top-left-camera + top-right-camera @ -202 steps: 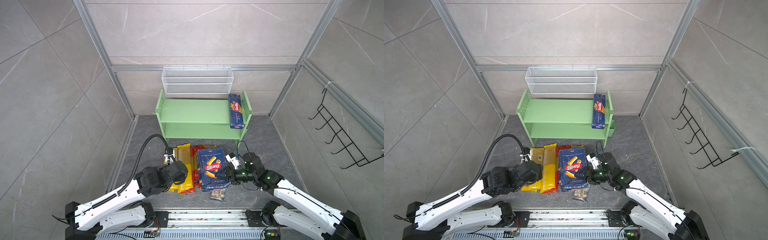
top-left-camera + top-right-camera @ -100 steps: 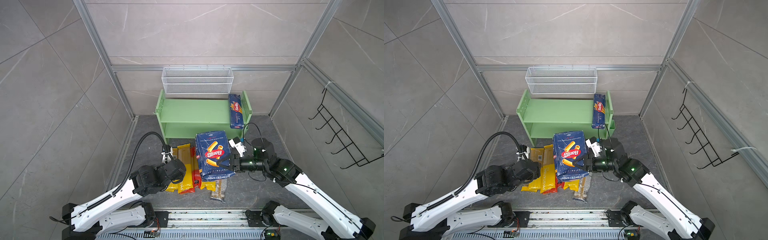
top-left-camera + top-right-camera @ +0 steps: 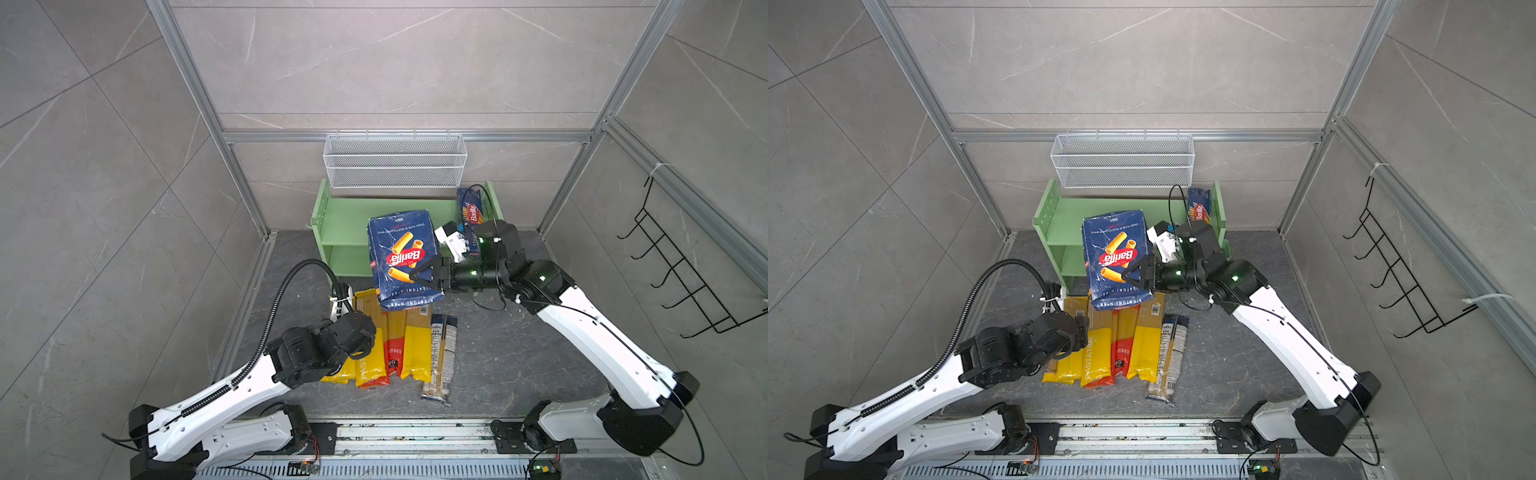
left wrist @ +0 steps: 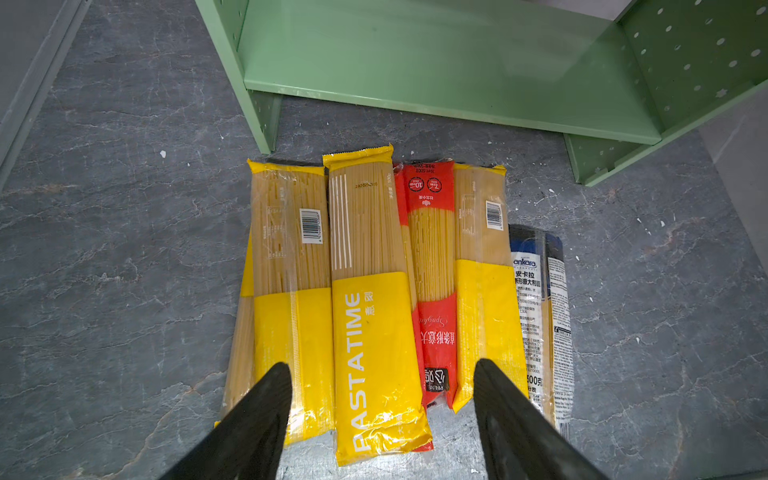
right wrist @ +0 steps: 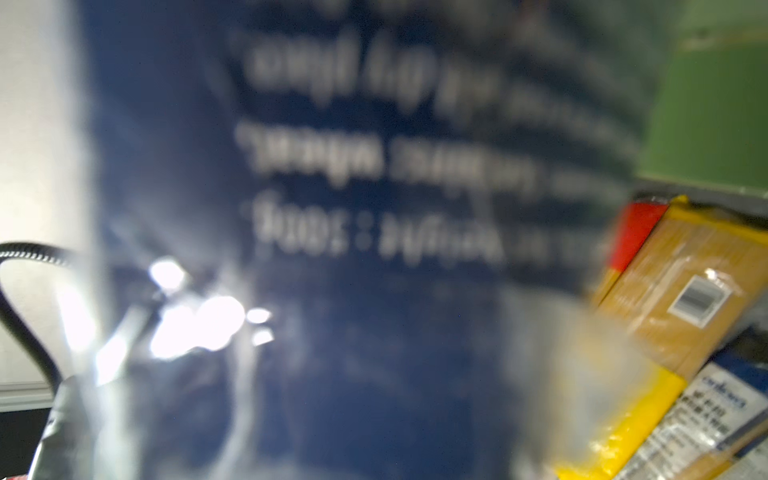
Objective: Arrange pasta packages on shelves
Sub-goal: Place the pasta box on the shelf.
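**Spaghetti bags (image 4: 370, 249) on the floor (image 4: 124, 249), wide Barilla bag (image 3: 395, 232) in the air**

The left gripper (image 4: 382, 363) hangs wide open. Its black tapered fingers (image 4: 257, 415) hover well above the glossy, flat spaghetti bags lying side by side. The right gripper (image 3: 417, 276) pinches the crinkled, pillow-shaped wide Barilla bag, clear of the floor before the smooth green shelves (image 3: 345, 224). Beyond its wrist a slim Barilla pack (image 3: 469, 210) lies on the top board.
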Tool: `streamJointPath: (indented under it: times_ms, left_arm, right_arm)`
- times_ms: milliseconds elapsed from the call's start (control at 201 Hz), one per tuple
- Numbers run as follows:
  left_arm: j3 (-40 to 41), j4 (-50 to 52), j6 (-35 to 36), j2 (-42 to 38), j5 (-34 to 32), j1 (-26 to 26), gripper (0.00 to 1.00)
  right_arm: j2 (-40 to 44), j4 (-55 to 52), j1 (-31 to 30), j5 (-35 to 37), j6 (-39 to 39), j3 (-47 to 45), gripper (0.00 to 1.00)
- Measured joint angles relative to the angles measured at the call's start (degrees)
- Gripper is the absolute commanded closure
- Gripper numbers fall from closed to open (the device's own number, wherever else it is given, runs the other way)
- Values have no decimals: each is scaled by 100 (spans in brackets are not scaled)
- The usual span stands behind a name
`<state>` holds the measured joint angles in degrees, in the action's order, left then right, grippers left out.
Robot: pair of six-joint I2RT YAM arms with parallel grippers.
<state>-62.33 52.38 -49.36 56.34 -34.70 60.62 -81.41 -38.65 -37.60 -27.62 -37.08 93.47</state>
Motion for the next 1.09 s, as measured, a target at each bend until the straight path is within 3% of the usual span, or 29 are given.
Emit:
streamJointPath:
  times_ms: [483, 761, 1095]
  left_arm:
    - [192, -509, 444, -129, 529, -664, 29]
    - [155, -616, 658, -61, 879, -1019, 29]
    - [-87, -682, 894, 321, 1176, -1270, 29]
  right_arm:
    - [-1659, -697, 990, 289, 332, 2037, 69]
    - [-2835, -1274, 1180, 315, 503, 3648, 69]
    - [-3241, -1875, 1515, 378, 579, 4118, 66]
